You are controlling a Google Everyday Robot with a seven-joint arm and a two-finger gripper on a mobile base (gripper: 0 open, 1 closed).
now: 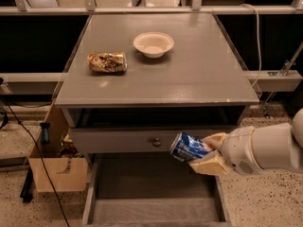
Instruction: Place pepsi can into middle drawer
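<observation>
My gripper (208, 152) comes in from the right and is shut on the pepsi can (188, 147), a blue can with white lettering held tilted, its silver end pointing left. The can hangs in the air in front of the grey drawer front with the round knob (156, 142). Below it the middle drawer (151, 193) is pulled open, a wide shallow grey tray with a bare flat floor. The can is above the drawer's right half, not touching it.
On the cabinet top (199, 74) lie a brown-gold patterned can (107, 62) on its side and a white bowl (153, 44). A cardboard box (54, 164) and black cables stand on the floor at the left. Metal rails run behind the cabinet.
</observation>
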